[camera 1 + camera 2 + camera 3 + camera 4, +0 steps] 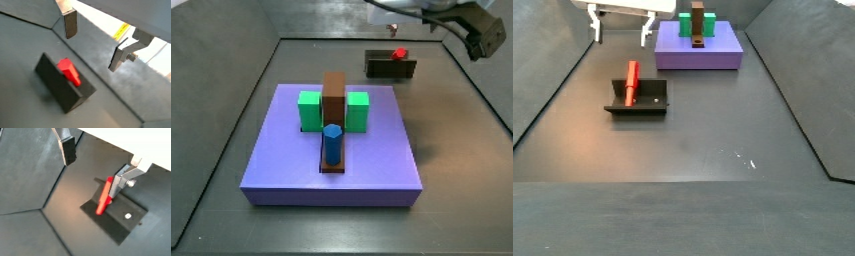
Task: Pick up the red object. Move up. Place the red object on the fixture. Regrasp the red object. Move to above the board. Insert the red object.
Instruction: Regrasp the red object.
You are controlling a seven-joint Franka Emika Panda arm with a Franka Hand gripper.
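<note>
— While I watch remotely, where is the red object point(631, 81)?
— Leaning on the fixture point(645, 104), apart from the board point(700, 53).
— And my gripper point(95, 161)?
— Raised above the fixture, fingers point(70, 23) spread wide, holding nothing.

Your gripper point(623, 27) hung open.
Its fingers point(70, 24) stood wide apart, empty, at the frame's upper left.
</note>
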